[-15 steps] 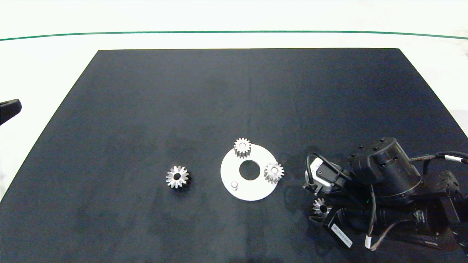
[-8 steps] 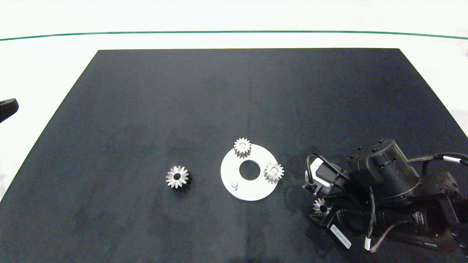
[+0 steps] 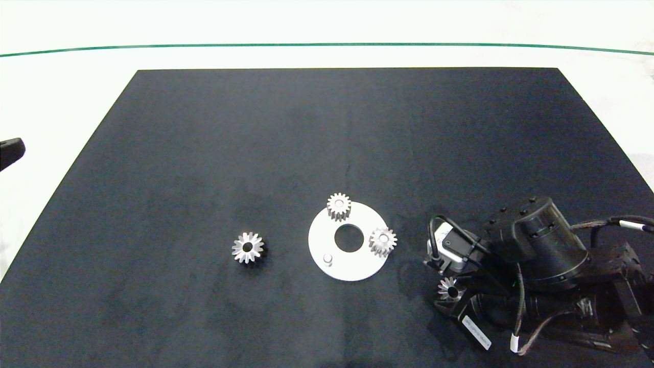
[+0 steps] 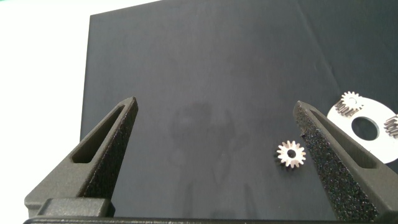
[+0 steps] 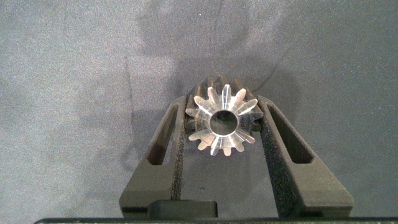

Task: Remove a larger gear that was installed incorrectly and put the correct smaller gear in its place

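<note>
The smaller gear (image 5: 221, 119), silver with long teeth and a wide dark hole, sits between the fingers of my right gripper (image 5: 222, 102), which is shut on it. In the head view this gear (image 3: 449, 290) is low over the mat, right of the white round plate (image 3: 357, 268). The larger gear (image 3: 248, 247), star-like with long teeth, lies loose on the mat left of the plate, also visible as the larger gear (image 4: 290, 154) in the left wrist view. My left gripper (image 4: 214, 102) is open and idle at the table's left edge (image 3: 11, 152).
The plate carries two chunky pinions (image 3: 339, 206) (image 3: 382, 241), a bare peg (image 3: 327, 259) and a centre hole. The black mat (image 3: 327, 133) covers the white table. My right arm's body (image 3: 541, 255) fills the near right corner.
My right arm's wrist has sunk slightly toward the near edge while the smaller gear in its fingers has hardly shifted. The left gripper has hardly moved.
</note>
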You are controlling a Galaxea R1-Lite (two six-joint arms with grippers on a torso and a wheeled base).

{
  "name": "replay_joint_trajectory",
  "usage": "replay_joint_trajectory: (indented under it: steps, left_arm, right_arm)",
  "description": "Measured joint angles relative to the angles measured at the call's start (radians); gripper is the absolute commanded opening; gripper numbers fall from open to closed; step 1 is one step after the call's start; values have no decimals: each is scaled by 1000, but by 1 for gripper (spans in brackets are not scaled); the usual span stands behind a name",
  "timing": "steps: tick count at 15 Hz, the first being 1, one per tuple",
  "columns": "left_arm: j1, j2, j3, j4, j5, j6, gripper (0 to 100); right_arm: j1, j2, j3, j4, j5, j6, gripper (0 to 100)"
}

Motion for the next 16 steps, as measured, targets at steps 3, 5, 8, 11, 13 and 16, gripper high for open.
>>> replay_joint_trajectory:
  steps: [3,5,8,11,13,16]
  left_arm:
    - [0,-3,5,15,0,0,100]
    - [0,-8,7,26,-1,0,100]
    - [-1,-14,8,26,-1,0,100]
    - [-2,-22,12,28,-1,0,100]
    - [-2,-30,16,37,-1,1,100]
    - [-2,-50,18,51,-1,1,100]
  right_arm:
    - [2,-4,5,1,5,13,25]
    - [3,-10,-1,5,9,13,25]
    - [21,-20,-37,3,13,14,25]
    - [57,-23,-87,3,13,13,25]
    - [88,-22,-133,25,13,13,25]
    - [139,-3,-284,190,19,16,25]
